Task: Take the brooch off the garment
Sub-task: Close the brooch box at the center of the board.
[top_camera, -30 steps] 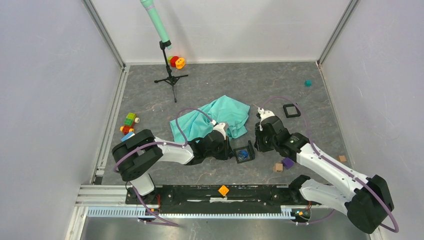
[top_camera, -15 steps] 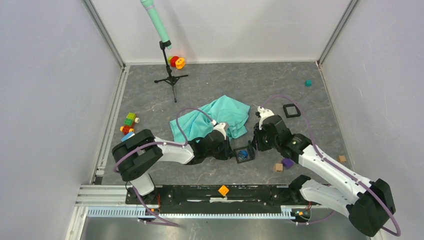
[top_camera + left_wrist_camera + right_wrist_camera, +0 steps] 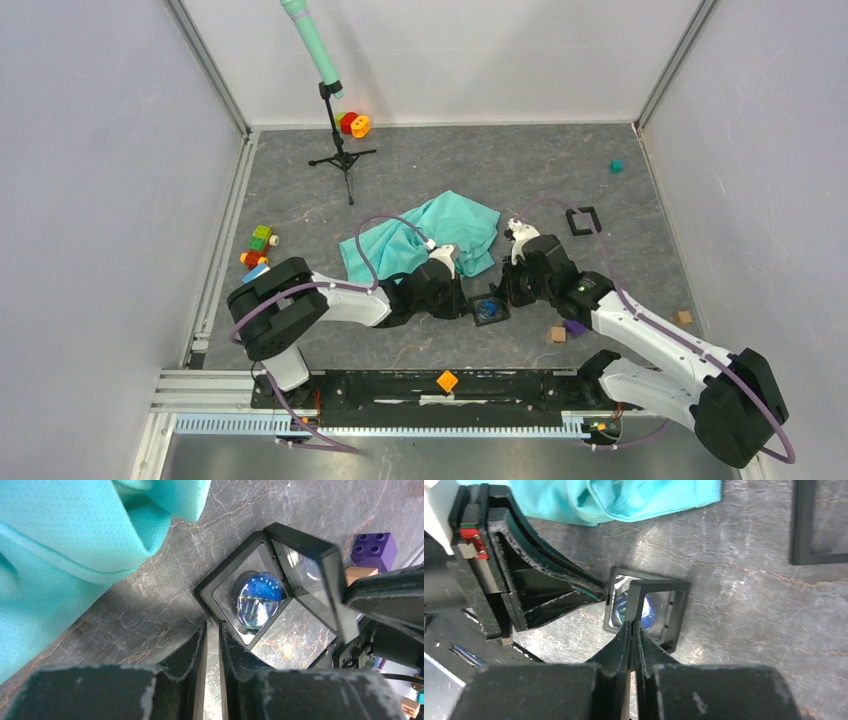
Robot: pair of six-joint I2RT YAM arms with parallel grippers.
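Note:
The turquoise garment [image 3: 430,235] lies crumpled mid-table; it also shows in the left wrist view [image 3: 60,540] and the right wrist view [image 3: 624,495]. The blue glassy brooch [image 3: 487,308] is off the cloth. It lies in a small black display box [image 3: 210,587] on the table in front of the garment [image 3: 646,611]. My left gripper [image 3: 465,300] is nearly closed, its tips [image 3: 212,625] at the box's near corner. My right gripper [image 3: 503,297] is shut on nothing, its tips against the edge of the box's raised lid [image 3: 659,586], which also shows in the left wrist view [image 3: 310,580].
A second black frame [image 3: 583,221] lies right of the garment. A purple brick [image 3: 574,326] and a wooden cube [image 3: 556,334] sit by the right arm. A microphone stand [image 3: 335,120], toy rings [image 3: 353,124] and coloured blocks [image 3: 258,250] are to the left.
My right gripper has moved left and nearer, up to the box, and now touches its lid with closed tips. The left gripper and garment have barely moved.

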